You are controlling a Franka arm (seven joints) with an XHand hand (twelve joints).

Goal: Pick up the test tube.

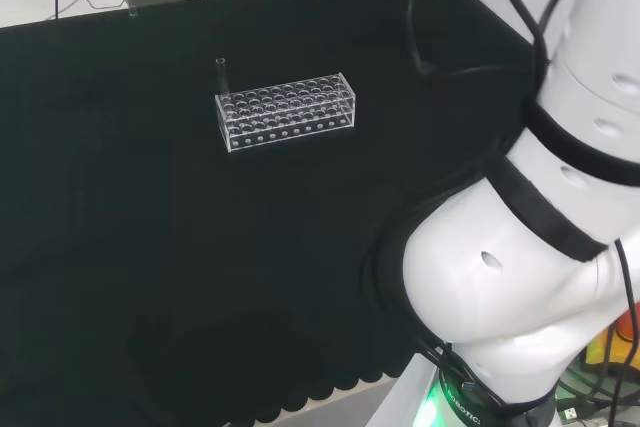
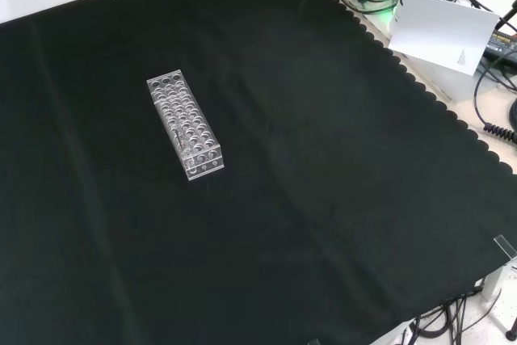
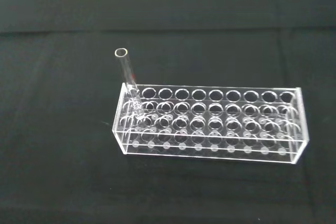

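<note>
Head view: arm's white links [image 1: 520, 277] nearest, at right; clear rack [image 1: 286, 112] well left of them on the black cloth [image 1: 150, 247]. Test tube [image 1: 222, 75] stands upright in the rack's far-left corner hole, long axis vertical, mouth up.

Front view: rack [image 2: 184, 124] lies lengthwise on the cloth; tube hard to make out.

Wrist view: tube [image 3: 127, 77] in the rack's end corner hole, leaning slightly, open end up. The hand's fingers are apart.

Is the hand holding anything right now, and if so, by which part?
Nothing looks held: the test tube stands alone in an end hole of the clear rack.
</note>
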